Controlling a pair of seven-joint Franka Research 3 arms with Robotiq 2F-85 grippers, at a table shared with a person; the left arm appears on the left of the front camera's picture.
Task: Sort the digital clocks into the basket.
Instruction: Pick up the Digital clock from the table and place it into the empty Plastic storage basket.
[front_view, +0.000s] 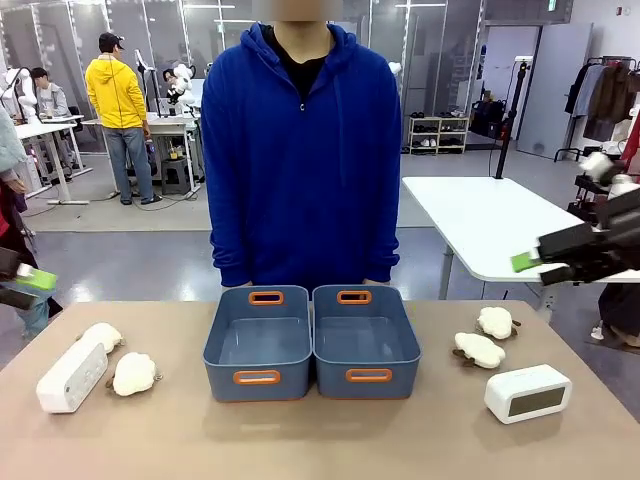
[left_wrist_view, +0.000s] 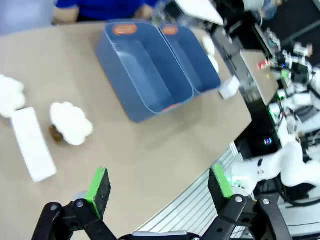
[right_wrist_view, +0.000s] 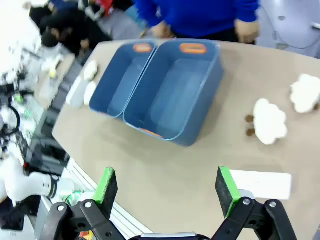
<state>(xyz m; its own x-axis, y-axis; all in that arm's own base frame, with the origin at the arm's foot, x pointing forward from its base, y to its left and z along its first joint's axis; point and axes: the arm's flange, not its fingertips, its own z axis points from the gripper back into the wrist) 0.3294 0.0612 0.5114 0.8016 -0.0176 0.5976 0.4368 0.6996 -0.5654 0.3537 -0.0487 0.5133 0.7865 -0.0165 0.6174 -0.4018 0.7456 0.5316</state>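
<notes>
The tan table (front_view: 320, 440) carried everything. A person (front_view: 300, 150) in a blue hoodie stood just behind the baskets, at the far edge. The left basket (front_view: 258, 345) and the right basket (front_view: 365, 342), both blue-grey with orange handle slots, sat side by side and touching at the table's middle.

The left gripper (left_wrist_view: 160, 184) hung above table height, well to the left of the baskets, its green-padded fingers spread wide with nothing between them. The right gripper (right_wrist_view: 166, 185) hung well to the right of the baskets, likewise spread and clasping nothing.

The left clock (front_view: 72, 376), a white box, lay on the table well to the left of the baskets. The right clock (front_view: 528, 393) sat well to their right, its greyish screen turned toward the robot's side.

The left plush toys (front_view: 133, 373) lay between the left clock and the baskets, close by the clock. The right plush toys (front_view: 480, 349) lay behind the right clock.
</notes>
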